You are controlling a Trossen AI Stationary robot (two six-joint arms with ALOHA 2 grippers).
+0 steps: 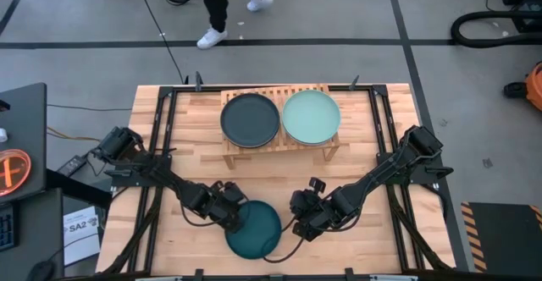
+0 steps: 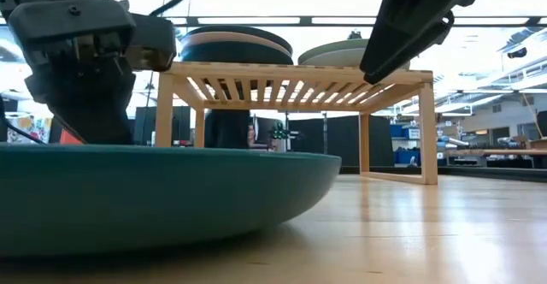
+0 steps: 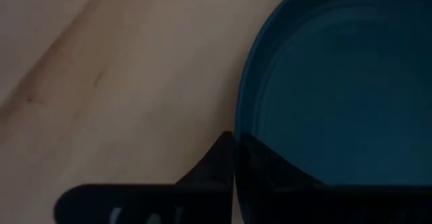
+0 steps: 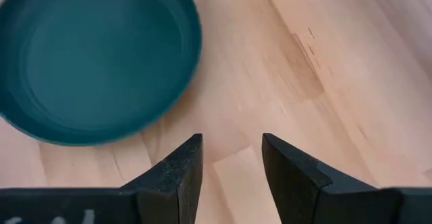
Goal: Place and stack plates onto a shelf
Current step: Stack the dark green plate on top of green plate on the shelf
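Lying at the desk's near edge, one dark teal plate [image 1: 254,228]; left gripper [image 1: 235,214] pinches its rim. Two stacks, charcoal-topped [image 1: 250,119] and mint-topped [image 1: 311,117], fill the shelf [image 1: 280,147] near the far edge. Right gripper [image 4: 231,164] hovers beside, fingers narrowly parted. A paper [image 1: 82,228] reads "SA2"

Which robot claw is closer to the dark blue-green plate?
Left. The left gripper is at the rim of the round dark teal plate; the right gripper hovers open just beside it, not touching.
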